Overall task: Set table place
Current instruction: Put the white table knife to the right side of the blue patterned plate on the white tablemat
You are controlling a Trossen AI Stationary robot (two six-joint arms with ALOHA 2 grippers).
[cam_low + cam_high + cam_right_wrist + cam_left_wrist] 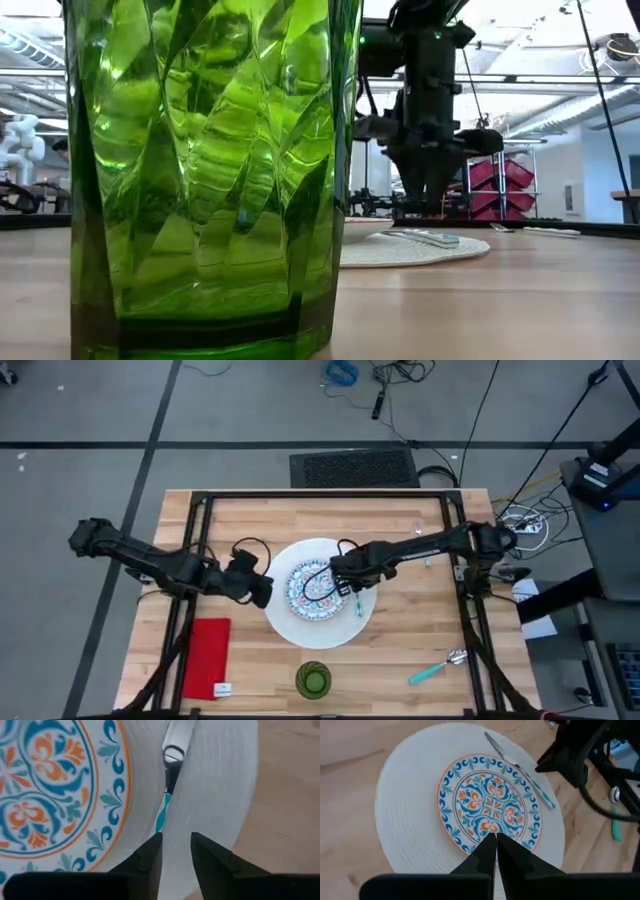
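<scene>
A large white placemat lies mid-table with a small blue-red patterned plate on it. A silver utensil with a teal striped handle rests on the white placemat's rim, right of the small plate. My right gripper is open just behind the handle's end, its left finger over the handle's line. My left gripper is shut and hovers at the patterned plate's left edge. The green glass cup stands near the front edge and fills the low view.
A red napkin lies at the front left. A teal-handled spoon lies on the table at the front right. The black frame runs along the table's far side and down both sides.
</scene>
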